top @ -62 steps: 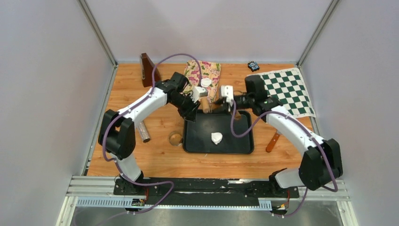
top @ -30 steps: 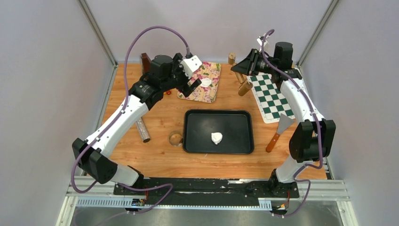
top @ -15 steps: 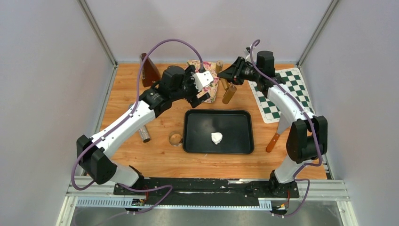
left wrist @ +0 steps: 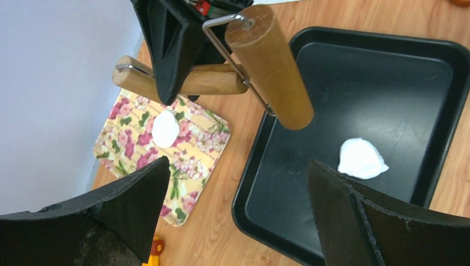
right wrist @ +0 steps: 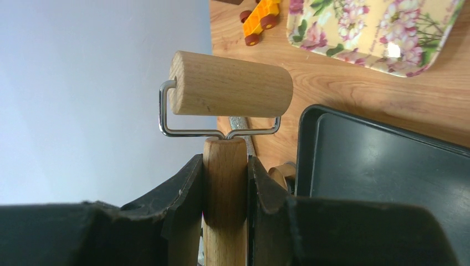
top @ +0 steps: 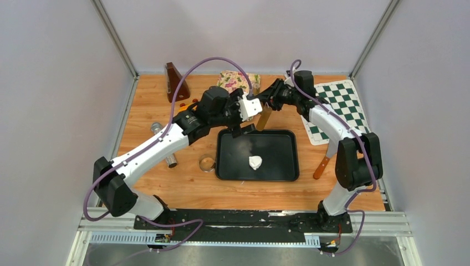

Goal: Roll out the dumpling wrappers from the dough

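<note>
Overhead, the flowered yellow tray was mostly hidden; the round white dumpling wrapper lay on it. The left tool gaped empty; the right tool clamped the wooden roller, seemingly above the far rim of the black tray.

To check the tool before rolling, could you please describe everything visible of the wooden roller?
The wooden roller has a short pale-wood barrel on a bent wire yoke at each end of a wooden handle. The right hand is shut on the handle; nothing else appears to touch it. It hangs tilted, one barrel toward the tray, above the far edge of the black tray.
</note>
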Tool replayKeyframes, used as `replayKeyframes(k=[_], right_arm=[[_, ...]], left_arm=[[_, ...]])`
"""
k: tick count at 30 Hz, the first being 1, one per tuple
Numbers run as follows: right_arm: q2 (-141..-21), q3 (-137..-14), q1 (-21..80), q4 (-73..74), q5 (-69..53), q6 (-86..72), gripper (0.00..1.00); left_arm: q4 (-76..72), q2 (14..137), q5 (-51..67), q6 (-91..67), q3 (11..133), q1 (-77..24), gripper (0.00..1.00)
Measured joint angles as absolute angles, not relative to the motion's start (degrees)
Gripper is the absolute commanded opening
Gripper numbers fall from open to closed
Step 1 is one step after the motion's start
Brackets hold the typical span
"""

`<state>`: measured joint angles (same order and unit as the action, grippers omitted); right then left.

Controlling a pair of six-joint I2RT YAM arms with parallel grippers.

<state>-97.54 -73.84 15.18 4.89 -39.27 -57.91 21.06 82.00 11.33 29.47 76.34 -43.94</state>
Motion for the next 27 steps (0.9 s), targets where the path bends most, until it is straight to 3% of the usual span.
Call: replayKeyframes(k=[14, 27], right_arm=[[-97.58, -73.91, 15.97, 12.62, -25.56, -58.81, 0.00], [-97.41, -74.06, 16.12, 13.52, -25.10, -57.80, 0.00]], left_arm=[[20.40, 93.84, 7.40, 19.14, 83.59, -50.06, 1.00], [21.58, 95.61, 5.58, 16.27, 87.59, -51.11, 0.96]])
